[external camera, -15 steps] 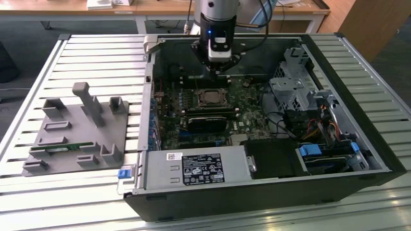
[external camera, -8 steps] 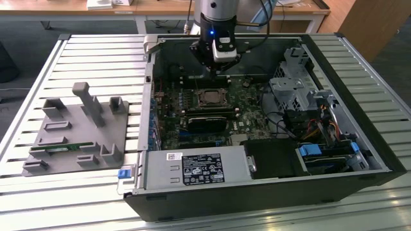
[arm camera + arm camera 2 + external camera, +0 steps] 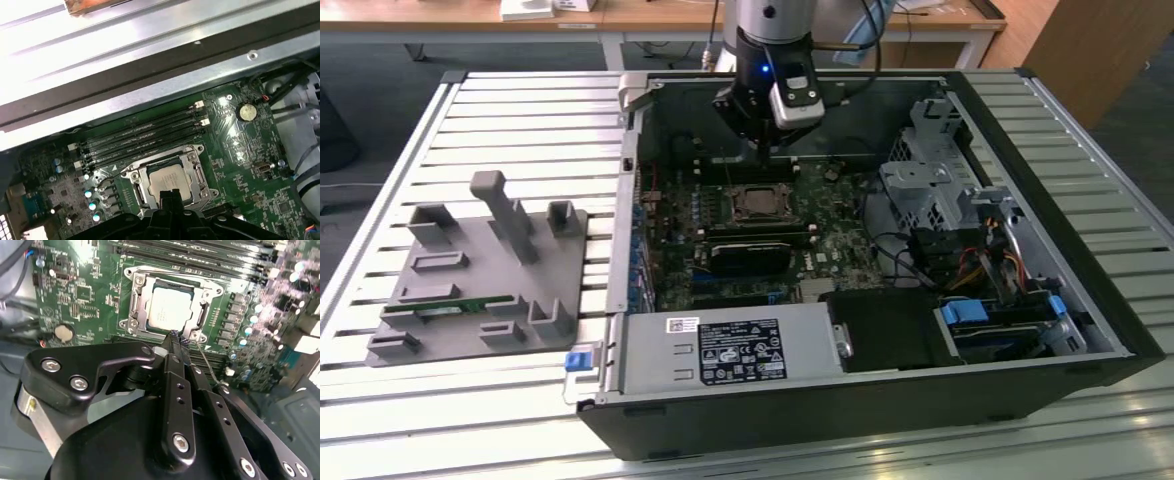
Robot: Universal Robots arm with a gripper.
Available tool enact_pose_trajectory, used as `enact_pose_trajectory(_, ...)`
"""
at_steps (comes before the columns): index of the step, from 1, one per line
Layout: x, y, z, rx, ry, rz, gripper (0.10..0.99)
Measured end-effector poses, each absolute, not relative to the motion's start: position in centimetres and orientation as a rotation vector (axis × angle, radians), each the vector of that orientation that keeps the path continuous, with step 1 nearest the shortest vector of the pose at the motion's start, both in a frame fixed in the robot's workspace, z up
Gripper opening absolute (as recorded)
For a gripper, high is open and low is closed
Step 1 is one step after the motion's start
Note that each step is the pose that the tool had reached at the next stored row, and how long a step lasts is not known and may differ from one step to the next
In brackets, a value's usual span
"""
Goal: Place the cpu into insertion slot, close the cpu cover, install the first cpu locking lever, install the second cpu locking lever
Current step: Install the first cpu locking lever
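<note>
- Case (image 3: 854,415) lies open on the slatted table (image 3: 520,110). The arm reaches down into it over the motherboard (image 3: 843,200).
- Cpu (image 3: 755,203) sits flat in its socket, silvery top up. It shows in both wrist views (image 3: 169,307) (image 3: 167,180).
- Cover (image 3: 134,302) (image 3: 196,175) lies down flat, framing the cpu on all sides.
- Gripper (image 3: 174,336) (image 3: 169,194): fingers pressed together, with nothing seen between them. The tips hover in the air above the socket, off the cpu.
- A thin wire lever (image 3: 207,365) runs out from the socket corner alongside the fingers. Cannot tell if it is latched.
- Memory slots (image 3: 140,140) lie just beyond the socket.
- A grey fixture (image 3: 467,270) rests on the table at the exterior view's left, well apart from the case.
</note>
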State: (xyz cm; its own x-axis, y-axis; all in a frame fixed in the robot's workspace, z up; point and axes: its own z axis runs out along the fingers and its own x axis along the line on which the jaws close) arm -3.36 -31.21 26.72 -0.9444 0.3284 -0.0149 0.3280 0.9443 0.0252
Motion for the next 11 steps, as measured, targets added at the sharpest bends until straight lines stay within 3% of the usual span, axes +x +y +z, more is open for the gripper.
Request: enact_pose_trajectory(11,-3.36,-31.22,26.71,0.213,3.118,0.038,0.106)
